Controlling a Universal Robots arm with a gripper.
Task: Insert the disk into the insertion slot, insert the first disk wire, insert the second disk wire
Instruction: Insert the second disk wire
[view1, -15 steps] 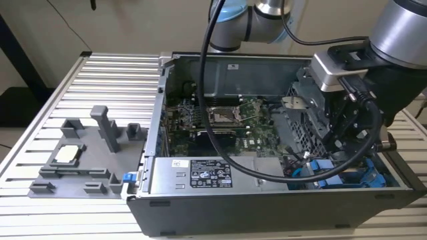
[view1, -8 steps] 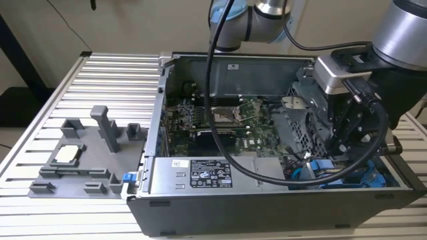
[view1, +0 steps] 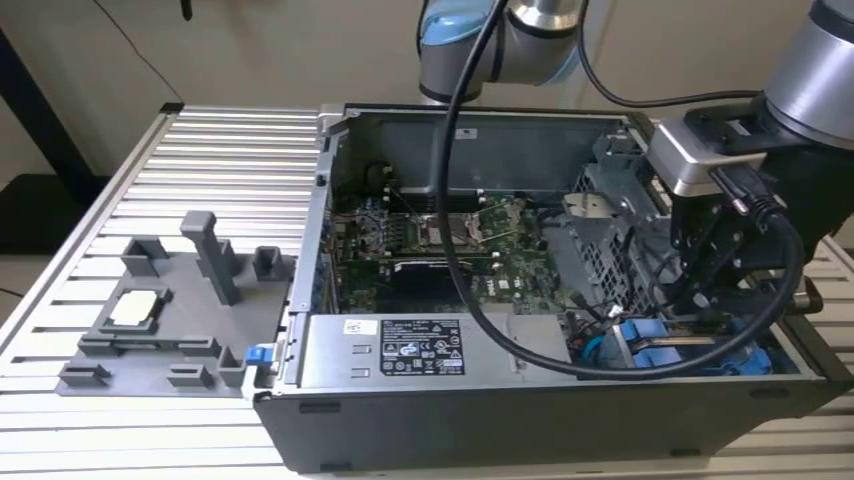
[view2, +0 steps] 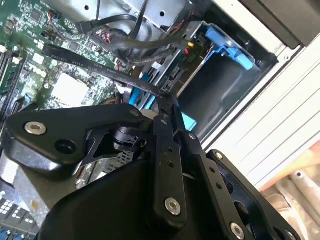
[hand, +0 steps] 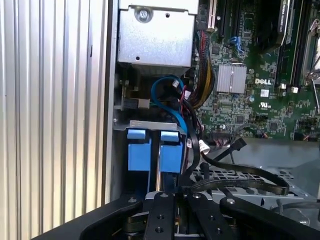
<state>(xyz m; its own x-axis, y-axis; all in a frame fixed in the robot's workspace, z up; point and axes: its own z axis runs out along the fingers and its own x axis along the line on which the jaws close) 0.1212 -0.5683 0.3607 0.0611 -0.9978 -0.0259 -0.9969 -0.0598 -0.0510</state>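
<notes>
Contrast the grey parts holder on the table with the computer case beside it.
The parts holder is a low, open grey block with upright posts, while the computer case is a tall, dark, walled box. The parts holder carries one small pale square part; the computer case is crowded with a green motherboard and cables. Both rest on the ribbed metal table.

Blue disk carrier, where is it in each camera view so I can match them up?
Exterior view: blue disk carrier low by the case wall, at the exterior view's right.
First wrist view: carrier between case wall and cables.
Second wrist view: carrier against the case wall, beyond the cables.
Shared landmark: green motherboard.
</notes>
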